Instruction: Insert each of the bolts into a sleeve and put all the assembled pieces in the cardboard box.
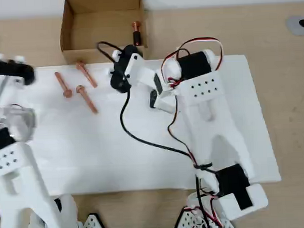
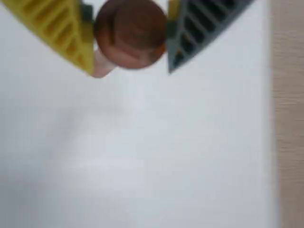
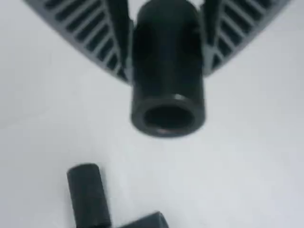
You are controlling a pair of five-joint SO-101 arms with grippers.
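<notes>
High view and wrist views: both pincers loaded, one piece boxed

The left gripper (image 2: 130, 69) was closed on a copper-coloured metal bolt (image 2: 130, 33), pinched between a yellow finger (image 2: 61, 28) and a dark grey finger (image 2: 199, 23) above the white sheet (image 2: 142, 156). The bolt's round head faced the camera. The right gripper (image 3: 166, 76) was clamped on a black cylindrical sleeve (image 3: 167, 109), open bore towards the camera. Nearby, two more black sleeves (image 3: 88, 194) lay loose on the sheet.

In the high view, the open brown cardboard box (image 1: 67, 32) stood at 11 o'clock on the wooden table (image 1: 292, 87). It held one bolt-in-sleeve piece (image 1: 136, 31) by its 3 o'clock wall. At 10 o'clock on the sheet lay three loose copper bolts (image 1: 85, 98).
</notes>
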